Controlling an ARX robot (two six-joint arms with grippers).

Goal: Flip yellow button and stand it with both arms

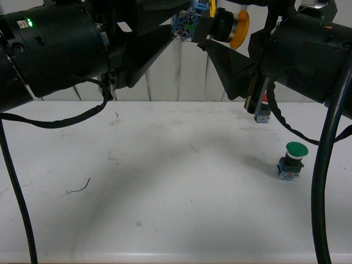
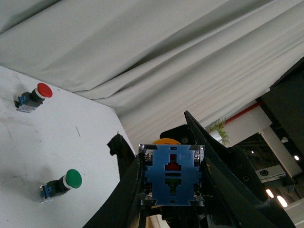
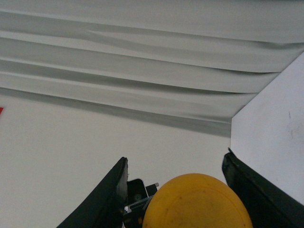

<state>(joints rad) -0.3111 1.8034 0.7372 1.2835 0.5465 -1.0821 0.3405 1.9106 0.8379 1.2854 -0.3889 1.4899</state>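
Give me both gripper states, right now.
Left gripper: closed on the yellow button, at its blue base.
Right gripper: around the button's cap; closing, not yet clamped.

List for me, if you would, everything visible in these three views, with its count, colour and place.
yellow button: one, yellow cap and blue base, held sideways in the air between the two grippers
green button: one, green cap, on the table, right side
red button: one, red cap, on the table near the curtain
wire scrap: one, dark, on the table, left side
table: one, white
curtain: one, pale grey, behind the table
cables: several, black, hanging from the arms
left gripper: one, black, shut on the button's blue base
right gripper: one, black, fingers either side of the yellow cap; not yet clamped
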